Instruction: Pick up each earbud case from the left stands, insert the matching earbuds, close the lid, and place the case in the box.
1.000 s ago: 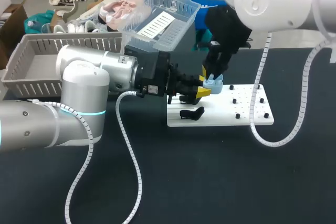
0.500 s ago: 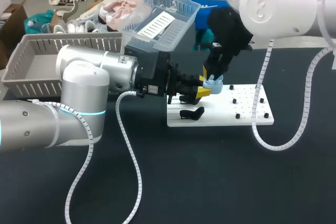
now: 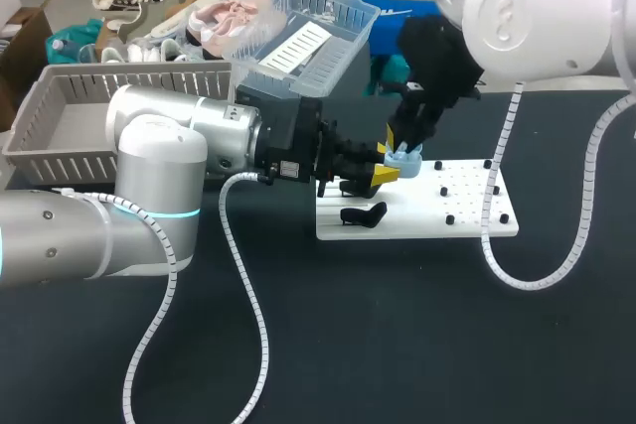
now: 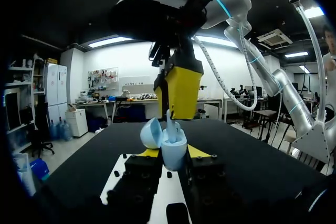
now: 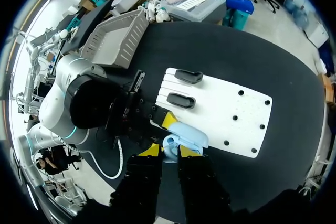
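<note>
A light blue earbud case hangs above the white peg board, lid open and tipped back. My left gripper is shut on the case body; its yellow tips flank the case in the left wrist view. My right gripper stands straight over the case, pointing down. Its yellow fingers are shut on a light blue earbud, whose lower end sits in the case's well. In the right wrist view the case lies just ahead of the right gripper.
Two black stands sit on the board's left part; small black pegs dot its right part. A grey slatted basket stands at the back left, a clear plastic box behind it. White cables hang from both arms.
The right arm's upper part has drifted slightly to the right. Both grippers and the case stay where they were.
</note>
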Controlling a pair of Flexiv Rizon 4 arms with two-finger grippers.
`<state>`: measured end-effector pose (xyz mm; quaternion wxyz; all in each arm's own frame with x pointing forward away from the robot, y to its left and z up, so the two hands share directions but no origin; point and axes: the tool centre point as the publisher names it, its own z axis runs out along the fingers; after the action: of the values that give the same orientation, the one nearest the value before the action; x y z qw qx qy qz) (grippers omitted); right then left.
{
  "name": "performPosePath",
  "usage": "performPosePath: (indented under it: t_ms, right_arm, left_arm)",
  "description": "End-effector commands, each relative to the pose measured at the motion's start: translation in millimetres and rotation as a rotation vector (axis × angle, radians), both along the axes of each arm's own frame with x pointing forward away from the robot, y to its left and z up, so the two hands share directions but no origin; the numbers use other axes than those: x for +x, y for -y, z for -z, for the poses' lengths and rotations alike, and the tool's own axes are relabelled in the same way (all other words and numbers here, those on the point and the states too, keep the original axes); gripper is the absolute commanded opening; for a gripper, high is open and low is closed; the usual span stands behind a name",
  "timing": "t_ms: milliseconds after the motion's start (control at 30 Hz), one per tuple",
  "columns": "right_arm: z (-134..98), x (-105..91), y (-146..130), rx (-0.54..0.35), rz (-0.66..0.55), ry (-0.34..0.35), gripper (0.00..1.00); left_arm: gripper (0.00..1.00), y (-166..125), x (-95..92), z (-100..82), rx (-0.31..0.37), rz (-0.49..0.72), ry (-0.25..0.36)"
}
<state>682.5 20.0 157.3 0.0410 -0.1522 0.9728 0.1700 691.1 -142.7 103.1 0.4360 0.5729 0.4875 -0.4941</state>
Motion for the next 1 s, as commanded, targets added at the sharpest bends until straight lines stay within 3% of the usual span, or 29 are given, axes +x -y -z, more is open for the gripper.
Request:
performPosePath:
  t_ms: [33,1000]
  right_arm:
    - [0.0,0.8,-0.4,0.002,-0.001,0.005,0.0]
    - [5.2,5.3,-2.3,0.005,0.005,-0.005,0.0]
  left_arm:
    - [0.0,0.3,-0.3,-0.1,0.001,-0.002,0.001]
    - [0.0,0.3,-0.3,-0.1,0.001,-0.002,0.001]
